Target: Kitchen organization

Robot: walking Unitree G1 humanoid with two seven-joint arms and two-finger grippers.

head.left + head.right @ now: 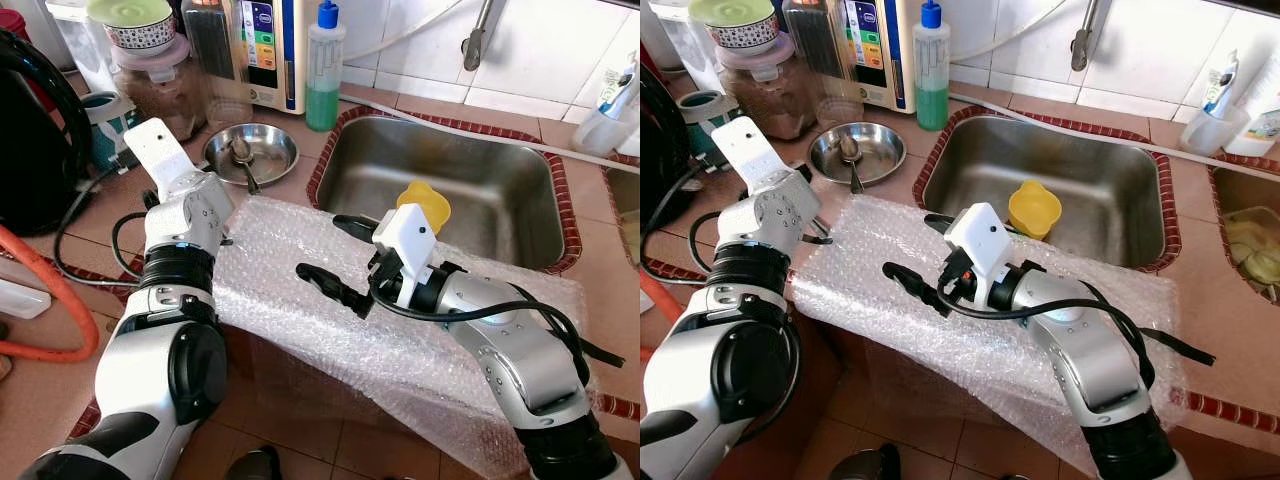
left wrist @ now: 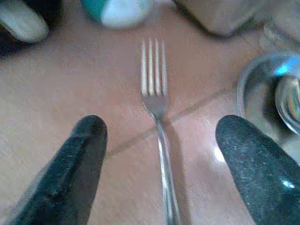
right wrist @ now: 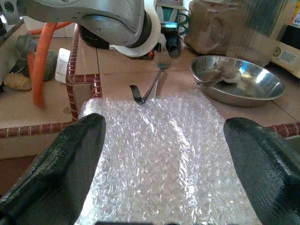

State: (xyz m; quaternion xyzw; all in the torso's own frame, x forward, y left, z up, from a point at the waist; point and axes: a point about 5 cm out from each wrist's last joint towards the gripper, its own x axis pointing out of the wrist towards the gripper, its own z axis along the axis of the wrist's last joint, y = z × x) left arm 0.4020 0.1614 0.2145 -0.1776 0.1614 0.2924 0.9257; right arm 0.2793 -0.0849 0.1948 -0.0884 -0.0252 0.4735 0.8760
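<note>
Bubble wrap [image 1: 970, 330] is spread over the counter's [image 1: 1230, 320] near edge, in front of a steel sink [image 1: 970, 165]. The right gripper [image 1: 921, 255] is held low above the wrap, its 2 black fingers [image 3: 70, 164] spread wide with nothing between them. The left arm is bent over the counter just beside the wrap's left end, and the left gripper [image 2: 159, 154] is seen in the left wrist view with its 2 fingers [image 2: 79, 164] parted on either side of a fork [image 2: 157, 108]. The fork is seen lying flat on the tiles, tines pointing away from the wrist; whether the fingers touch it cannot be told. In the right wrist view the fork handle [image 3: 152, 84] is seen just beyond the wrap's far edge. A yellow cup [image 1: 1034, 209] is seen inside the sink. Behind the left arm, a steel bowl [image 1: 857, 152] holding a spoon [image 1: 850, 152] is set on the counter. Farther back, a soap bottle [image 1: 931, 65], half full of green liquid, and 2 lidded jars [image 1: 765, 85] are lined up against the tiled wall.
</note>
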